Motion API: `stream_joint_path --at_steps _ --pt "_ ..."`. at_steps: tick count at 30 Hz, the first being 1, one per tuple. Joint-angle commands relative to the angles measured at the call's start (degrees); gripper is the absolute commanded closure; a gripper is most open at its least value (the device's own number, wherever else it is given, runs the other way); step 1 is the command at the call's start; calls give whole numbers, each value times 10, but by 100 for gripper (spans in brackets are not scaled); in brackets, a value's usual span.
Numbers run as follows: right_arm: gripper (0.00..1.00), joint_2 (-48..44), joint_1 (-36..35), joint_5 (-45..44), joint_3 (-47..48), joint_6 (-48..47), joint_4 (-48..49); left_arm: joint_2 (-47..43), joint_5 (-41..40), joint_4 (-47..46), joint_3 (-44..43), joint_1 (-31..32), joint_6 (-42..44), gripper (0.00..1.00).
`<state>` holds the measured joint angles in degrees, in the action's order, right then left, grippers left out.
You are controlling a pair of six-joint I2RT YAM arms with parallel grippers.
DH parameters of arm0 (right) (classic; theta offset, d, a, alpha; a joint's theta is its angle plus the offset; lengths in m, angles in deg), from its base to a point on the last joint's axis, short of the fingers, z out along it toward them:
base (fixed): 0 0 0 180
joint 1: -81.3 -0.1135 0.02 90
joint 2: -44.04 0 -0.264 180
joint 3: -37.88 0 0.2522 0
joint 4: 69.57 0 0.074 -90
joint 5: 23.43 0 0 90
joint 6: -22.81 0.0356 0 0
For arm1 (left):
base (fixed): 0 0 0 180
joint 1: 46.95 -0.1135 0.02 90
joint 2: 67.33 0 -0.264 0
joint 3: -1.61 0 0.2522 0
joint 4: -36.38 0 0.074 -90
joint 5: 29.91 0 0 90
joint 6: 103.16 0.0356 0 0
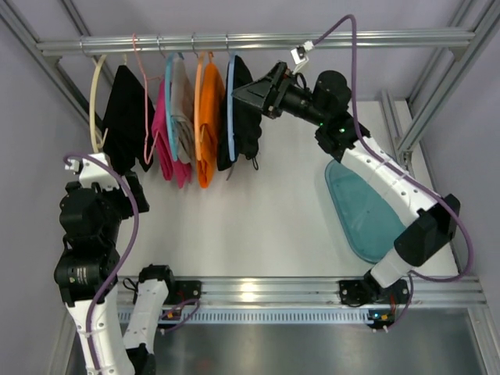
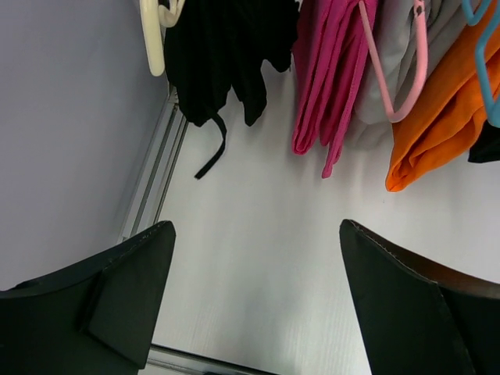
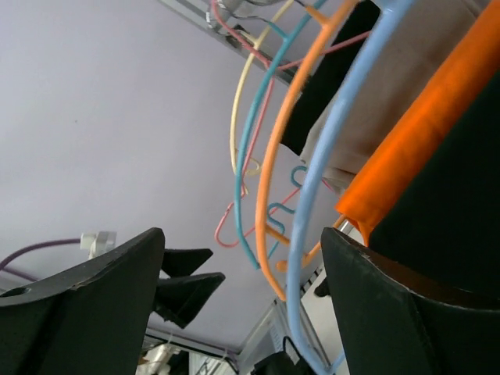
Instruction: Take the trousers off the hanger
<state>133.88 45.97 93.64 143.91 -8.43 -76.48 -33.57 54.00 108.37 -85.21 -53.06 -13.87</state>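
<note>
Black trousers (image 1: 244, 129) hung on the light-blue hanger (image 1: 231, 78) at upper centre, with the orange trousers (image 1: 207, 117) just left of them. Your right gripper (image 3: 242, 258) was close by that hanger, fingers wide apart and empty. Your left gripper (image 2: 258, 234) gaped empty too. Only the top view showed the teal tub (image 1: 363, 211).

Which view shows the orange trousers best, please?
The top view: the orange trousers hang in full. The left wrist view shows only their lower end; the right wrist view only a strip of the fold.
</note>
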Motion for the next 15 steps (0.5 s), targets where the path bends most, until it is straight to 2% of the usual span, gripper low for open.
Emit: stream_joint_path --at_steps 1,6,15 --pt "19 37 -18 3 38 55 62 -9 19 -10 -21 0 2 8" --pt "25 69 -39 10 50 54 87 -4 -6 -9 -19 0 0 8" --pt "51 88 -56 32 35 90 151 -5 5 -11 -12 -1 -2 8"
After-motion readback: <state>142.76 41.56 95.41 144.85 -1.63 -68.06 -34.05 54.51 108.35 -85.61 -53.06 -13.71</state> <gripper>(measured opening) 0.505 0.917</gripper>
